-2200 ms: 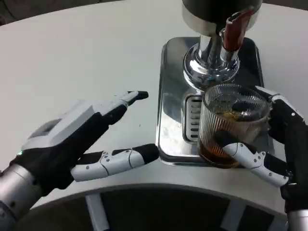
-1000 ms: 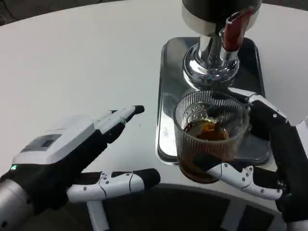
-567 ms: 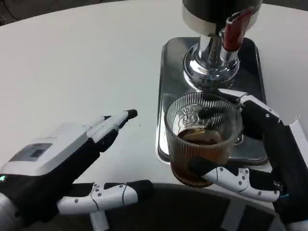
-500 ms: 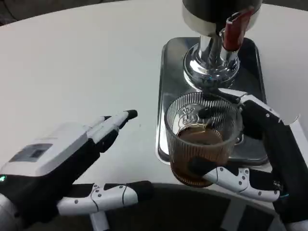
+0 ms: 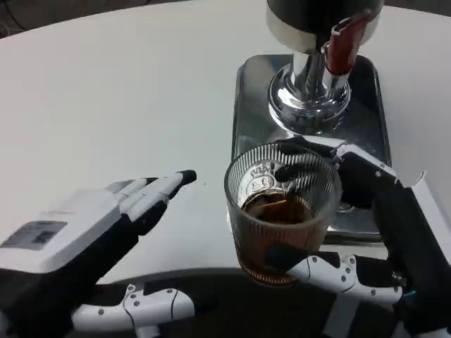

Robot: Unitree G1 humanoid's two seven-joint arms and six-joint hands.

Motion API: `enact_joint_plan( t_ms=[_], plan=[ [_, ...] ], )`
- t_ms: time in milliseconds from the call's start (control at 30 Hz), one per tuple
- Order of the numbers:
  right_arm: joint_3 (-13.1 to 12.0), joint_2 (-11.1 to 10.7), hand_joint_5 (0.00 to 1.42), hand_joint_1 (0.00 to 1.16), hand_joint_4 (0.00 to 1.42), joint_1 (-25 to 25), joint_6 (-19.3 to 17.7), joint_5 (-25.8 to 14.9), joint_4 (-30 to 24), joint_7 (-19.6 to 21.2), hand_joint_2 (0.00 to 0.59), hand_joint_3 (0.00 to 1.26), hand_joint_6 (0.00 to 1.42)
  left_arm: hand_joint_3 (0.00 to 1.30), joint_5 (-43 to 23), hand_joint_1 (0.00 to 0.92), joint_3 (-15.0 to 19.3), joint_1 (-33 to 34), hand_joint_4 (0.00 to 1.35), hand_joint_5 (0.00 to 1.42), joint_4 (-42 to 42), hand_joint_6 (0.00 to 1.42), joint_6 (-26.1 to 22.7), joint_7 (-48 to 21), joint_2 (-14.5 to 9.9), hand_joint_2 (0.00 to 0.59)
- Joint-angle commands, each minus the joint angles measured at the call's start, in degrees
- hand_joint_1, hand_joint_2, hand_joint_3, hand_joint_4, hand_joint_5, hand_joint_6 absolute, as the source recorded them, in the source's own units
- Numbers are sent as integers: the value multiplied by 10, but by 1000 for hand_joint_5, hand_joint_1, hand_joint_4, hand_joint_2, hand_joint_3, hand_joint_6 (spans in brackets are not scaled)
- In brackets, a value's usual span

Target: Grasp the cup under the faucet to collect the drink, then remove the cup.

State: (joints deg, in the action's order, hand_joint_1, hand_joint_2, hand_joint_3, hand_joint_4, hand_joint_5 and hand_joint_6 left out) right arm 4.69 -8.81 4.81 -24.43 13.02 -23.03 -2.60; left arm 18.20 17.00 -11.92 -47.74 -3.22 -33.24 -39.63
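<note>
No text, label or number is legible.

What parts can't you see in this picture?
- Drink dispenser, head view: its top is cut off by the upper edge.
- Metal tray: its near part is hidden behind the cup and the right hand.
- Left hand: its wrist runs off the bottom-left edge.
- Cup's side: partly hidden by the right hand's thumb.

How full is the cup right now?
Partly full: the ribbed glass cup, held by the right hand, shows brown drink in its lower part.
</note>
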Motion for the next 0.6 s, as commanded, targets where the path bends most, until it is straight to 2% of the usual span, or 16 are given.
enact_joint_plan(
  t_ms=[33,600],
  plan=[
    [2,4,1057,720,867,-1,-16,-18,-20,-2,239,753,979,0,-7,0,5,-12,0,0,-5,0,5,-9,-3,84],
    [-2,1,1057,720,877,5,-15,-20,-33,-5,243,757,981,0,-13,0,6,-2,0,0,0,0,3,-12,-4,84]
  ],
)
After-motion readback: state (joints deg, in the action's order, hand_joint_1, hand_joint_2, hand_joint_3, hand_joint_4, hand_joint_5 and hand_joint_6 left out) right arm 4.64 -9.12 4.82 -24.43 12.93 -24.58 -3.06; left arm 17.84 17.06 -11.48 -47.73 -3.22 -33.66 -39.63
